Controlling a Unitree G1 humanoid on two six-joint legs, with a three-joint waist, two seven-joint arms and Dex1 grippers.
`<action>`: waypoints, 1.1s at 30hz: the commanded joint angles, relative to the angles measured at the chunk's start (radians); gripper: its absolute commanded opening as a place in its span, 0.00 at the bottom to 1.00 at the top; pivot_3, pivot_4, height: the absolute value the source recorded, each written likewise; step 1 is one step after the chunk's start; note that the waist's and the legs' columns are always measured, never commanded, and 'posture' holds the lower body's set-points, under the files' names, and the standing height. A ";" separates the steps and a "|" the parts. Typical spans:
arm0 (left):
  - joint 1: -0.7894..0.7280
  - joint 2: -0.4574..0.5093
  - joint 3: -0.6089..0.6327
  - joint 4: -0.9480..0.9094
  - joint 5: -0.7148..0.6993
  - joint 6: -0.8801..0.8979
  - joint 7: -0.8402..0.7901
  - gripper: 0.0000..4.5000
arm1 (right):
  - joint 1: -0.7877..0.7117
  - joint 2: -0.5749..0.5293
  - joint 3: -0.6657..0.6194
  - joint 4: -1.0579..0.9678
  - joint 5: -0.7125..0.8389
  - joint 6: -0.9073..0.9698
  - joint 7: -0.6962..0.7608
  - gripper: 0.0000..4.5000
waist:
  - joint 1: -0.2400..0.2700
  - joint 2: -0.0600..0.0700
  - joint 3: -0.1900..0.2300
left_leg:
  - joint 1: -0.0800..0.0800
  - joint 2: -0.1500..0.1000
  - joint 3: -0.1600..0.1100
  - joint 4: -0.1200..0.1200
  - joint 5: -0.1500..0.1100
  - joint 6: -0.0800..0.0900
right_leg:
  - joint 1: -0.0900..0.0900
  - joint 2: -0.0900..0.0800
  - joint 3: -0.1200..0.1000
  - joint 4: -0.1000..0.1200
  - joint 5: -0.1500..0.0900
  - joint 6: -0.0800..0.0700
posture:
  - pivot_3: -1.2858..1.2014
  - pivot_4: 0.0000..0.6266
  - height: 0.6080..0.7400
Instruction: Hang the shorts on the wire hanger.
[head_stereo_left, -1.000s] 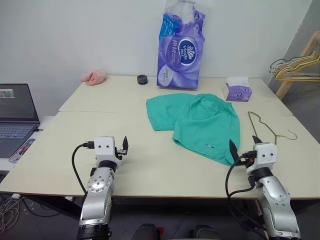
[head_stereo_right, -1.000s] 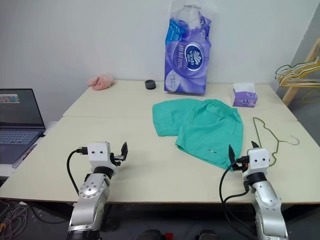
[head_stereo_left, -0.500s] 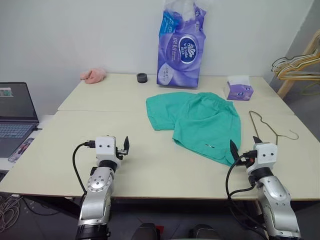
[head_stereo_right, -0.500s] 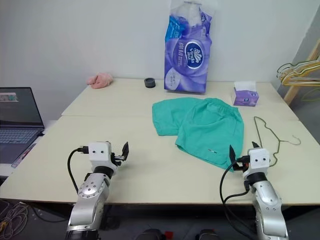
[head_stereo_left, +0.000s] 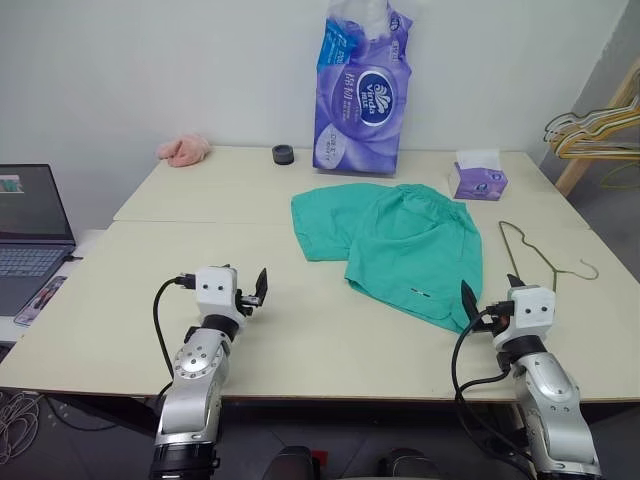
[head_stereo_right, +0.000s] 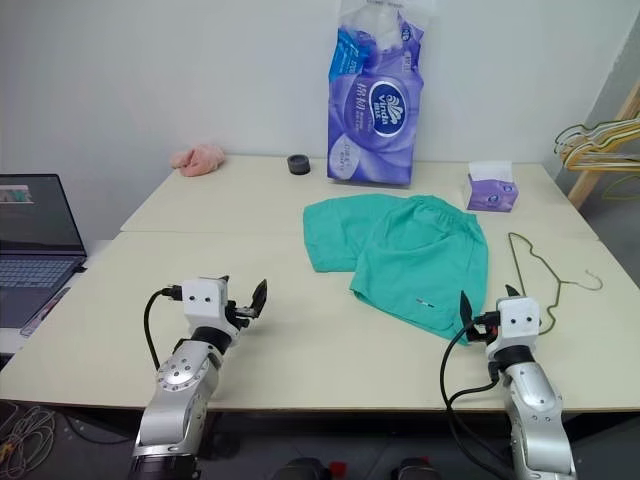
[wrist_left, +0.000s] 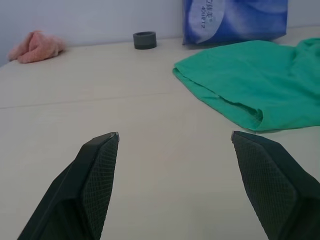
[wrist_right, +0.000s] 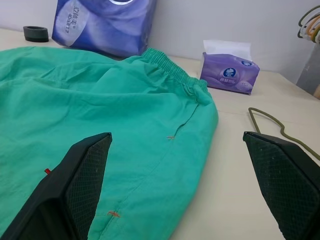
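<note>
The teal-green shorts (head_stereo_left: 405, 245) lie flat on the table's middle right, waistband toward the far right. The thin wire hanger (head_stereo_left: 537, 255) lies flat just right of them, its hook pointing right. My left gripper (head_stereo_left: 246, 286) hovers open and empty over the near left of the table, well short of the shorts' left leg (wrist_left: 240, 85). My right gripper (head_stereo_left: 490, 296) stands open and empty at the near right edge, just before the shorts' hem (wrist_right: 125, 150), with the hanger's wire (wrist_right: 272, 125) to its right.
At the back stand a purple toilet-paper pack (head_stereo_left: 362, 95), a purple tissue box (head_stereo_left: 478, 180), a black ring (head_stereo_left: 283, 154) and a pink cloth lump (head_stereo_left: 183, 150). A laptop (head_stereo_left: 30, 235) sits off the left edge. A bunch of hangers (head_stereo_left: 595, 135) hangs at far right.
My left gripper has swung slightly to the right, toward the shorts. The right gripper has kept still. The camera shifted a little.
</note>
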 joint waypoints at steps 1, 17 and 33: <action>-0.025 0.020 -0.013 -0.030 -0.045 -0.027 -0.074 0.97 | -0.011 -0.012 -0.014 -0.034 -0.007 -0.029 -0.008 1.00 | -0.003 0.000 0.000 | 0.000 0.000 0.000 0.000 0.000 0.000 | 0.000 0.000 0.000 0.000 0.000 0.000 | 0.54 0.02 1.00; -0.267 0.135 -0.423 0.013 -0.077 0.137 -0.613 1.00 | 0.229 -0.292 0.009 -0.394 0.232 0.181 0.368 1.00 | -0.060 0.002 -0.001 | 0.001 0.000 0.001 0.001 0.000 0.000 | 0.001 0.007 0.001 0.000 0.000 0.000 | 0.47 0.02 1.00; -0.376 0.183 -0.407 0.114 -0.097 0.102 -0.757 1.00 | 0.157 -0.246 0.002 -0.327 0.263 0.397 0.265 1.00 | -0.094 0.002 0.000 | 0.000 0.004 -0.003 0.000 -0.002 -0.002 | 0.001 0.008 0.000 -0.001 -0.003 -0.002 | 0.46 0.03 1.00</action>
